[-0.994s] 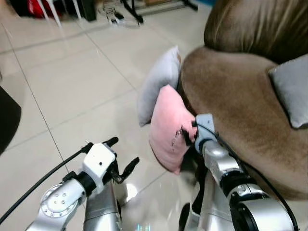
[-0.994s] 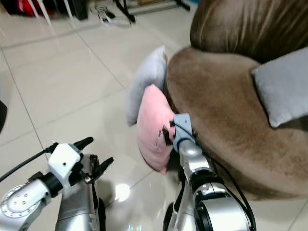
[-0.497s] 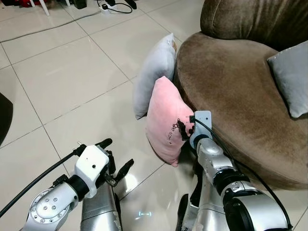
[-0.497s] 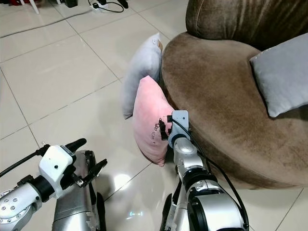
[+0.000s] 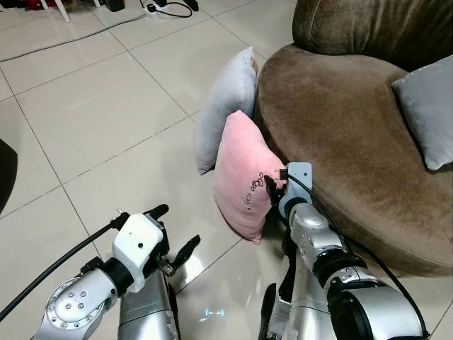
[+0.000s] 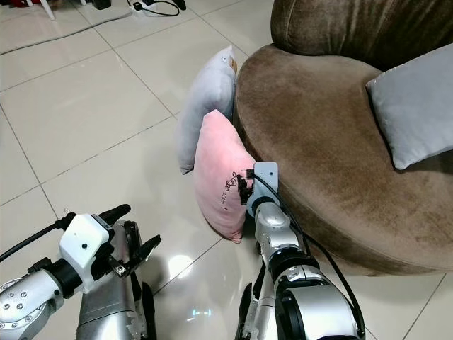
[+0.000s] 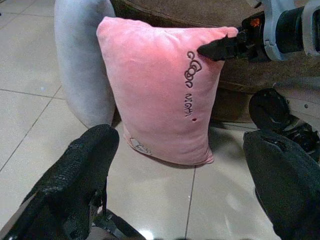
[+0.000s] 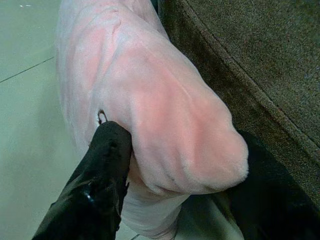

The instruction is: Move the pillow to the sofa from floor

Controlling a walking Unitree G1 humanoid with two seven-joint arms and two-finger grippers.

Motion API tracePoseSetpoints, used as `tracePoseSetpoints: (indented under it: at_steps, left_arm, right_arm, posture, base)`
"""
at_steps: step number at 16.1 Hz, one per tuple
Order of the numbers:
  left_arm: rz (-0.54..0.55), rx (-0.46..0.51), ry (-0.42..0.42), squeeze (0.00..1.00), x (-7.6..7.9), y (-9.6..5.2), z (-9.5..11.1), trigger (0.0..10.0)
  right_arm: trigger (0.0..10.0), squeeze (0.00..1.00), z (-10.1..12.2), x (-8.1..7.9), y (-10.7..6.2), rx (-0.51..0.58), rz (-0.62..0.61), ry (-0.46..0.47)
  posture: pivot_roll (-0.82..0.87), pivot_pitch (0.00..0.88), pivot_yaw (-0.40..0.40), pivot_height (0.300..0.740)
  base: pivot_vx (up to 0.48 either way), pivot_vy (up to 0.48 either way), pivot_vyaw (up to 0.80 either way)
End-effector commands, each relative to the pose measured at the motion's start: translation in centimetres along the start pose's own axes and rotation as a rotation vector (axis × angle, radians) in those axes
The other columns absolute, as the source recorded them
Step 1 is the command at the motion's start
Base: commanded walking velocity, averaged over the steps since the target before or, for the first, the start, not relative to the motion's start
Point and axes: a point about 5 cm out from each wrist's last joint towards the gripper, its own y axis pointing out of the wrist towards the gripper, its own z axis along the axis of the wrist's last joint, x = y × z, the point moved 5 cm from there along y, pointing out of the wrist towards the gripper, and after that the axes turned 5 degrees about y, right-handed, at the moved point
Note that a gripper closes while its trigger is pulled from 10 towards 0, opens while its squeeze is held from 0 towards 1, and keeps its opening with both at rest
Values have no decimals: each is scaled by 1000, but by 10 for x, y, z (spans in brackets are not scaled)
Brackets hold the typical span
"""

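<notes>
Pink pillow (image 5: 243, 176) stands on edge on the tiled floor (image 5: 92, 113), leaning back against the front of the brown sofa (image 5: 340, 134). Dark stitched lettering runs down its face; in the left wrist view it looks like two short words, the second perhaps "night", the first too looped to read for certain. Small embroidered mark near the lower corner, too small to make out.

Grey pillow (image 5: 225, 106) stands just behind the pink one, also propped against the sofa, the two touching. Another grey cushion (image 5: 427, 117) lies on the sofa seat, well apart from both.

Right gripper (image 8: 170, 165) is at the pink pillow's upper sofa-side corner. Right wrist view: one black finger (image 8: 102, 170) presses into the pillow's face and dents the fabric, the other sits on the far side by the sofa, so the corner bulges between them. Jaws still wide open around the pillow corner. The pillow's bottom edge rests on the floor.

Left gripper (image 5: 173, 234) hangs low over the floor, near the pink pillow but apart from it. Its two fingers are spread wide with nothing between them; the left wrist view looks between them straight at the pillow's face.

Cables and a power strip (image 5: 159, 8) lie on the floor at the far side.
</notes>
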Motion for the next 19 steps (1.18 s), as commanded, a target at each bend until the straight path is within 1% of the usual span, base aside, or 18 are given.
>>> tracePoseSetpoints:
  at_steps: [1, 9, 12, 15, 16, 17, 18, 19]
  left_arm:
    - [-25, -8, -6, 0, 5, -1, -1, 10000]
    - [-30, -14, -6, 0, 6, 0, -2, 10000]
    - [-28, -15, -4, 0, 6, 4, -4, 10000]
    - [-25, -12, 1, 0, 4, 9, -5, 10000]
    - [-19, -2, 8, 0, 1, 15, -5, 10000]
    - [-16, 2, 9, 0, 0, 18, -5, 10000]
    - [-11, 10, 13, 0, -1, 20, -3, 10000]
    - [4, 22, 24, 0, -8, 27, -2, 10000]
  right_arm:
    - [0, 0, -3, -1, 0, -11, -3, 13]
    - [0, 0, -5, -5, 0, -14, 13, 16]
    - [0, 0, -4, -7, 0, -18, 25, 13]
    - [0, 0, -4, -12, 1, -18, 44, 10]
    - [0, 0, -5, -14, 0, -17, 52, 11]
    - [0, 0, -5, -14, 0, -18, 53, 12]
    - [0, 0, -4, -15, 0, -14, 56, 22]
    - [0, 0, 1, -20, 1, 0, 79, 61]
  posture:
    - [13, 253, -55, 466]
    - [14, 248, -58, 466]
    - [17, 224, -61, 466]
    - [18, 185, -61, 466]
    - [22, 136, -56, 466]
    - [22, 136, -56, 466]
    - [23, 108, -53, 466]
    - [27, 59, -48, 466]
  base:
    - [0, 0, 0]
    - [0, 0, 0]
    - [0, 0, 0]
    - [0, 0, 0]
    - [0, 0, 0]
    - [0, 0, 0]
    - [0, 0, 0]
    - [0, 0, 0]
